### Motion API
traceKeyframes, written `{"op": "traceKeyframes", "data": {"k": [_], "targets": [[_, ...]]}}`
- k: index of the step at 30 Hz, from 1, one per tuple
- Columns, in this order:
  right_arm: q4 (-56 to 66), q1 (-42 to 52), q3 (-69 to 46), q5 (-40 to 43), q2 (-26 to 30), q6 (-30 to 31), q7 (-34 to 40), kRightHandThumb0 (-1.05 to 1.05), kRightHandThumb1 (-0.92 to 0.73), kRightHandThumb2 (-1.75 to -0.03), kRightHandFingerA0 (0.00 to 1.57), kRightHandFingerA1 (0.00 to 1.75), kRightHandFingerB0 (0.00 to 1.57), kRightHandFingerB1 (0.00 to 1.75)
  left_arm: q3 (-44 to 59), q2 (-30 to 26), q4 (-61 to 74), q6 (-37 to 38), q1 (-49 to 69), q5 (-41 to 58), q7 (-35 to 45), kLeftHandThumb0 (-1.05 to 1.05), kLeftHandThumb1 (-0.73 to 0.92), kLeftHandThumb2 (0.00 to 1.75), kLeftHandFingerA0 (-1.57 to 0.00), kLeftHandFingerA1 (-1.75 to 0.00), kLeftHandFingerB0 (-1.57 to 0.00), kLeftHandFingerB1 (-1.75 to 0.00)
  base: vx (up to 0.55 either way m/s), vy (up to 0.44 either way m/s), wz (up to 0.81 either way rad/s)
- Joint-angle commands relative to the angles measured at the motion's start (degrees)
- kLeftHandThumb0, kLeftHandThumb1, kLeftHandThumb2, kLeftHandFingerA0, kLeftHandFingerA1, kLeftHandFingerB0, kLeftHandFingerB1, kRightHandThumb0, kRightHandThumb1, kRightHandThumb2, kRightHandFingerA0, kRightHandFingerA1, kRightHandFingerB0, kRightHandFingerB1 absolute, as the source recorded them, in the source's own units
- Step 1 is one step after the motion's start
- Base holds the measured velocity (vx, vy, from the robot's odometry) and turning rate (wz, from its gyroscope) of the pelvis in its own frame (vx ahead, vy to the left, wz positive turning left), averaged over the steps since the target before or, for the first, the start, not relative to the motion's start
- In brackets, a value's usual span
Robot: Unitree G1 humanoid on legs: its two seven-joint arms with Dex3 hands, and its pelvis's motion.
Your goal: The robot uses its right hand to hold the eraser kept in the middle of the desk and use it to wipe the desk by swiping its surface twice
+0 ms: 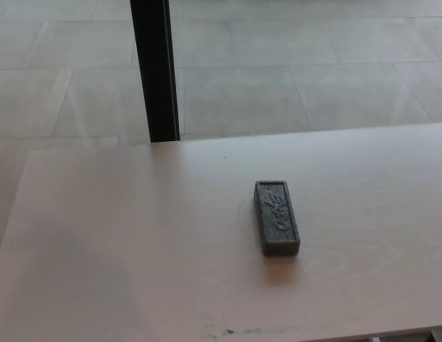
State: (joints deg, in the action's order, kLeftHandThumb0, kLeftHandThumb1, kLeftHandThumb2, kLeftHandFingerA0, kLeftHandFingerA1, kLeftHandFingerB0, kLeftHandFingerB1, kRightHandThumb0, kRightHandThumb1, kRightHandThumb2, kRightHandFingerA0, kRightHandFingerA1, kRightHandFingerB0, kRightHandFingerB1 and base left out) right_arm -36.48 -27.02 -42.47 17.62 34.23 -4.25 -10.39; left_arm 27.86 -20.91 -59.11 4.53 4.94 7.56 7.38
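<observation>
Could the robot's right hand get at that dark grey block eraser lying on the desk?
Probably yes: the dark grey rectangular eraser lies alone on the pale wooden desk, nothing around it. The hand itself is out of view.
</observation>
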Motion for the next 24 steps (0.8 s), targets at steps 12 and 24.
{"op": "traceKeyframes", "data": {"k": [12,24], "targets": [[22.7,-20.4,30.6,-4.2,-21.5,13.3,7.5,-0.31,-0.46,-1.17,1.0,1.75,0.84,1.54,-0.1,-2.2,-2.8,1.5,-1.0,1.3,0.4,-0.64,0.86,0.65,-0.67,-0.65,-0.42,-0.49,0.0,0.0,0.0],[14.2,-17.6,45.1,-11.1,-32.4,14.9,8.9,-0.25,-0.54,-1.06,1.21,1.75,0.81,1.42,-0.3,-2.0,-2.5,1.4,-0.6,1.9,0.6,-0.58,0.68,1.09,-0.65,-0.74,-0.3,-0.56,0.0,0.0,0.0]]}}
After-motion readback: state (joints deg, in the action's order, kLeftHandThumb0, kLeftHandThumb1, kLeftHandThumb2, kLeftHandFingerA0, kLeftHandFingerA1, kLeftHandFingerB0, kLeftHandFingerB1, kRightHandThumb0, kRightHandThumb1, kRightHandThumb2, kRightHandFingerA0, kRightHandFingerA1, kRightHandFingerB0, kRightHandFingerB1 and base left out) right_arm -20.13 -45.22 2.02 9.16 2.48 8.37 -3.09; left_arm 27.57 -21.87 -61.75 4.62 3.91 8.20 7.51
